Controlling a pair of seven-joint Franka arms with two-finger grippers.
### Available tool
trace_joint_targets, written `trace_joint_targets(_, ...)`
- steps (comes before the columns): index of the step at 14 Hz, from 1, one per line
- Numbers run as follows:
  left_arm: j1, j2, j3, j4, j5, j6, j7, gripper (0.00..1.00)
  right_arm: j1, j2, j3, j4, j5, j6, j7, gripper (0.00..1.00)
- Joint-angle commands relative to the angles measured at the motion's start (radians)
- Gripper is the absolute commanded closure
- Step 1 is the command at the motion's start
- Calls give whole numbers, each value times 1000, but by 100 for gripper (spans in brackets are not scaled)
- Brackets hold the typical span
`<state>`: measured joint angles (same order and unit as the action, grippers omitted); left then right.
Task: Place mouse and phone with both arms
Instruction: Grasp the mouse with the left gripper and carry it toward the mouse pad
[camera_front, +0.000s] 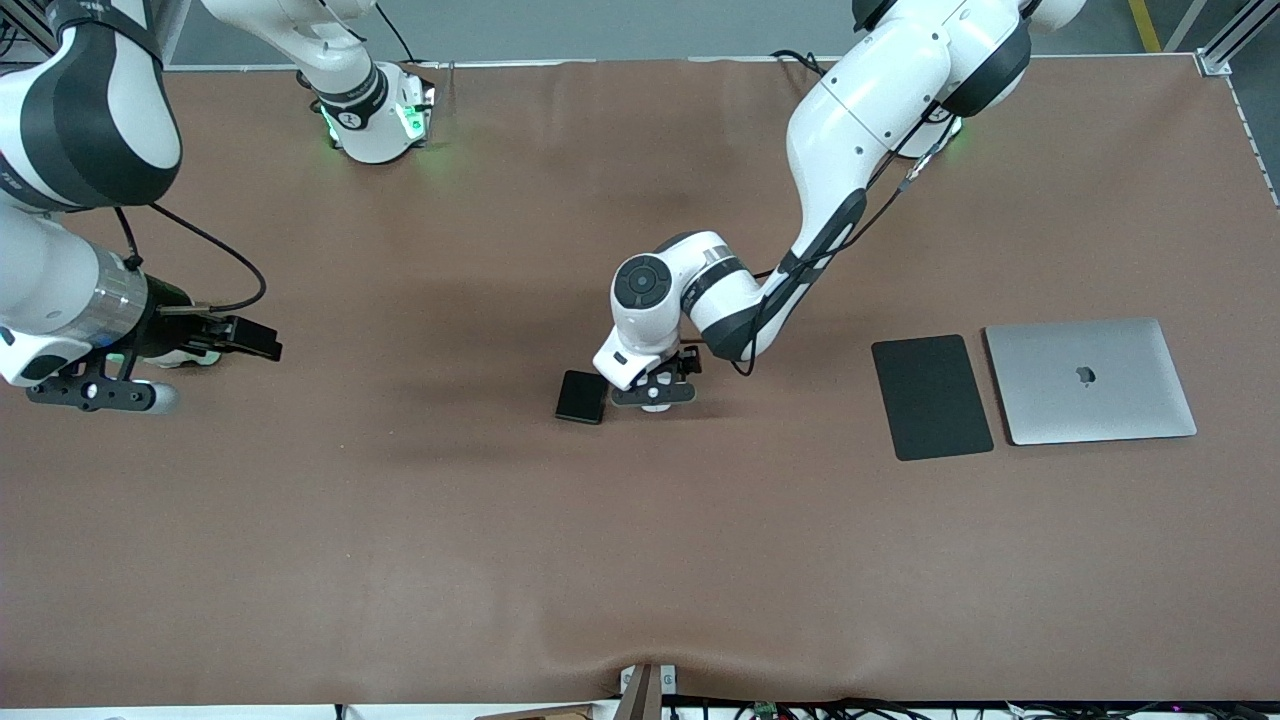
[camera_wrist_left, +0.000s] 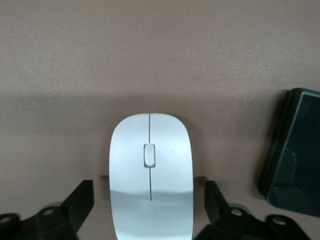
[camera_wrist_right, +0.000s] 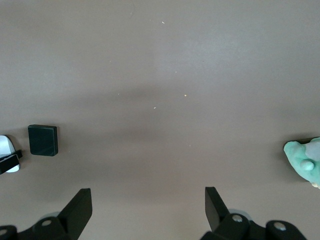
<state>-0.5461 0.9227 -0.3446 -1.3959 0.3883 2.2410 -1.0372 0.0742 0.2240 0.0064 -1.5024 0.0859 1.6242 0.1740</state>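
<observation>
The white mouse lies on the brown table between the open fingers of my left gripper. Both fingers stand a little apart from its sides. In the front view the left gripper is low over the middle of the table and hides nearly all of the mouse. The black phone lies flat right beside the mouse, toward the right arm's end; it also shows in the left wrist view and the right wrist view. My right gripper is open and empty, waiting above the table at the right arm's end.
A matte black pad and a closed silver laptop lie side by side toward the left arm's end. The right arm's green-lit base stands at the table's edge farthest from the front camera.
</observation>
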Motion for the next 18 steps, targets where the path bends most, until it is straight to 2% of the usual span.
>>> trace_joint_targets(1,-2,18,-1,15,26,29,-37,57,6,5,-2,10,15,-4,44,0)
trace_joint_targets(2,0,13,-1,17,21,29,-37,72,7,6,-2,4,15,-4,54,0)
trace_joint_targets(3,9,4,-1,20,17,28,-35,81,10,6,-2,-8,15,-1,55,0)
trace_joint_targets(5,24,-50,-11,17,12,-22,-35,82,10,5,-2,-13,50,-3,67,0)
trace_joint_targets(7,63,-152,-42,18,-50,-154,-17,82,21,5,0,-25,69,5,131,0)
trace_joint_targets(10,208,-365,-154,15,-173,-369,67,82,70,5,0,-45,71,28,151,0)
trace_joint_targets(13,378,-505,-198,-11,-267,-549,207,82,130,6,-2,-64,71,43,232,0)
trace_joint_targets(18,693,-767,-203,-300,-322,-554,477,82,186,40,0,-62,75,115,259,0)
